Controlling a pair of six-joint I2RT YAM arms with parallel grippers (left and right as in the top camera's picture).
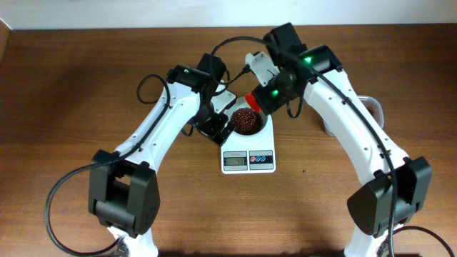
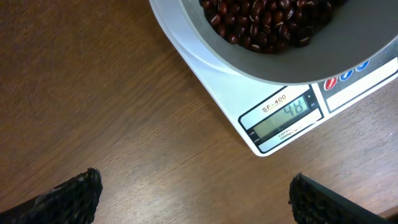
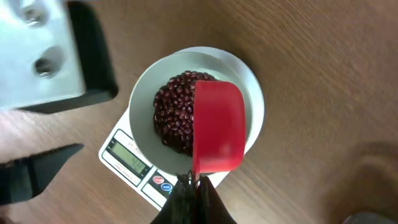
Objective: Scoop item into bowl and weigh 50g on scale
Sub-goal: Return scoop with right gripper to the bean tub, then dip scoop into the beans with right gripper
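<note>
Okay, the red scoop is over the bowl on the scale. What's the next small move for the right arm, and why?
Probably lift the red scoop away and fetch just a few more beans. The right gripper is shut on its handle above the bowl, which already holds a heap, and the scale seems to read forty-eight, slightly short of fifty.

The table (image 2: pixel 93 93) looks matt grained wood, the scoop (image 3: pixel 217 124) glossy plastic, the bowl (image 3: pixel 142 96) smooth.
</note>
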